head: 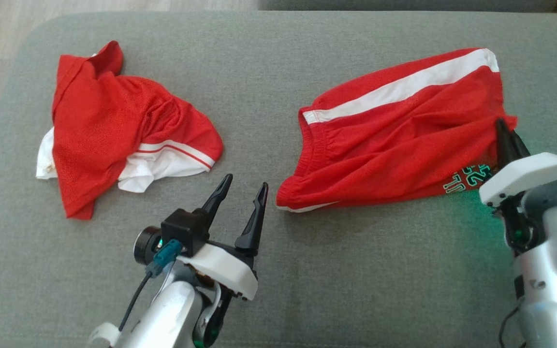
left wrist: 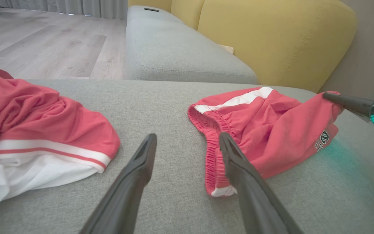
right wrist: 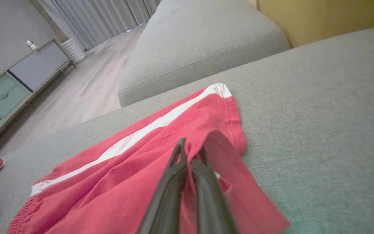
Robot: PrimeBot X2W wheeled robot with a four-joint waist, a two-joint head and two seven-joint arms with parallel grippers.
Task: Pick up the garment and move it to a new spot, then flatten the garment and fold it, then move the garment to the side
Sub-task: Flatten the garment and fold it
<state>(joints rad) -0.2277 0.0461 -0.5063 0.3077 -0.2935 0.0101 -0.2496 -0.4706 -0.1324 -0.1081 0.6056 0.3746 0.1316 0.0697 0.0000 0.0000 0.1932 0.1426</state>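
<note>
Right hand point(right wrist: 192, 152): my fingers are clenched together on a fold of the shorts point(head: 394, 140) at their right end, by the leg hem point(right wrist: 232, 120); the cloth rises in a small peak around the tips.
Left hand point(head: 245, 186): released, fingers spread wide, nothing between them; it hovers over bare seat just left of the waistband point(head: 303, 159).
Shorts: red with a white stripe point(head: 404, 87) along the far side, lying on the right half of the grey couch seat point(head: 356, 280), waistband to the left, leg openings to the right, printed number point(head: 469, 178) at the near right corner.
Jersey point(head: 114, 116): red and white, crumpled on the left half, well apart from the shorts.
Edges: the seat's far edge runs just beyond both garments; its far left corner is rounded, with wood floor point(head: 114, 5) past it. The jersey sits near the left edge.
Open room: a bare strip between the two garments, and a wide bare band along the near side.
Beyond: another grey cushion point(left wrist: 180, 52) and a yellow backrest point(left wrist: 271, 39) lie past the far edge.
</note>
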